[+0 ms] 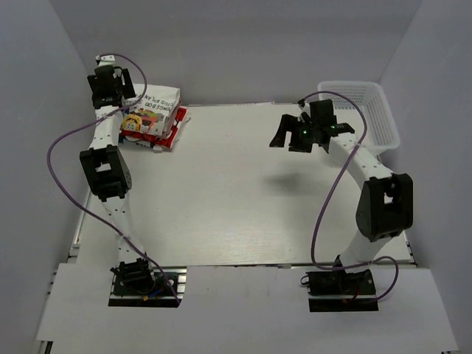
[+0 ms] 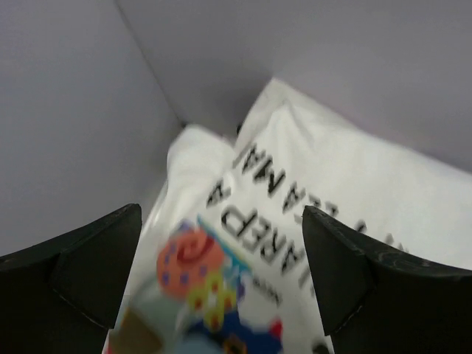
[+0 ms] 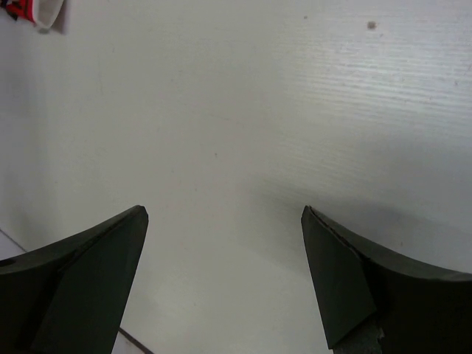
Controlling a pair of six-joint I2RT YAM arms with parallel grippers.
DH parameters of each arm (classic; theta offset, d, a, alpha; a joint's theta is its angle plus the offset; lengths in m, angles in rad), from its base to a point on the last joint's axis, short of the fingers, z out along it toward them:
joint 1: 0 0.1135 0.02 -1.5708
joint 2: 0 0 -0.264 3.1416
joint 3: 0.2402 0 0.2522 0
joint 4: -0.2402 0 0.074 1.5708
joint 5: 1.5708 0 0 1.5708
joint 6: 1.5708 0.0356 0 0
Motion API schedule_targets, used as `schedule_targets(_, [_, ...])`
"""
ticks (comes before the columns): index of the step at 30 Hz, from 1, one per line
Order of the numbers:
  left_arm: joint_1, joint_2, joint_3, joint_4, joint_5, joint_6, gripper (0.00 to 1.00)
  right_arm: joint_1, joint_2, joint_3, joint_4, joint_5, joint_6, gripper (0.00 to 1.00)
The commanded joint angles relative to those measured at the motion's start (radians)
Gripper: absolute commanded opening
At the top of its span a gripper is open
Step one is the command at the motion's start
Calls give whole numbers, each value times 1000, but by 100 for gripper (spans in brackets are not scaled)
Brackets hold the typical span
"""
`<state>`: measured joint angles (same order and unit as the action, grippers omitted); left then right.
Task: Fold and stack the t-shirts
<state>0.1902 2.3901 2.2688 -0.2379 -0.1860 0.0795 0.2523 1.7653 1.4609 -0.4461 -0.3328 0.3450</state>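
A stack of folded white printed cloth t-shirts lies in the far left corner of the tabletop. The left pincer above it and the right pincer both gape wide, empty.

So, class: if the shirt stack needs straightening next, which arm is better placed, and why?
Left. The left gripper hangs directly over the stacked t-shirts in the far left corner, jaws open. The right gripper is over bare table near the basket, far across.
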Motion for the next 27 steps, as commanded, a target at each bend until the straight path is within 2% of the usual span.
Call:
schedule_targets(1, [-21,-274,-158,-1,-82,-202,100,8,-155,-126,154,-46,31,91])
schedule_targets(4, [-21,-345,-221,-1,-124,-242,100,25,-233,-223,199,-57,3,91])
schedule_targets(6, [-31,-365,-141,-147,-133,-242,100,38,-318,-305,207,-57,-9,91])
schedule_targets(8, [-31,-405,-175,-234,-147,-271,100,47,-423,-390,228,-26,-8,91])
schedule_targets(10, [-57,-538,-282,-235,-107,-340,100,42,-527,-511,273,-14,5,91])
schedule_targets(11, [-72,-598,-430,-235,-86,-363,100,36,-550,-542,293,-28,6,91])
schedule_targets(12, [-110,-661,-512,-218,-42,-401,100,36,-575,-606,305,-3,18,91])
schedule_targets(13, [-132,-795,-599,-198,-8,-493,100,38,-633,-625,303,12,34,91])
schedule_targets(14, [-155,-868,-802,-122,56,-533,100,39,-650,-645,307,46,52,91])
schedule_targets(15, [-181,-940,-907,-77,81,-575,100,36,-662,-661,307,60,67,91])
schedule_targets(16, [-234,-1073,-1098,-33,98,-648,100,38,-706,-701,299,78,98,91])
schedule_targets(18, [-285,-1172,-1245,47,138,-693,100,35,-740,-737,291,127,104,91])
schedule_targets(20, [-331,-1220,-1334,19,138,-693,100,35,-773,-770,279,155,107,91])
schedule_targets(22, [-360,-1241,-1335,-87,108,-693,100,38,-791,-787,291,158,108,91])
schedule_targets(27, [-382,-1342,-1373,-152,18,-693,100,36,-869,-858,346,136,120,91])
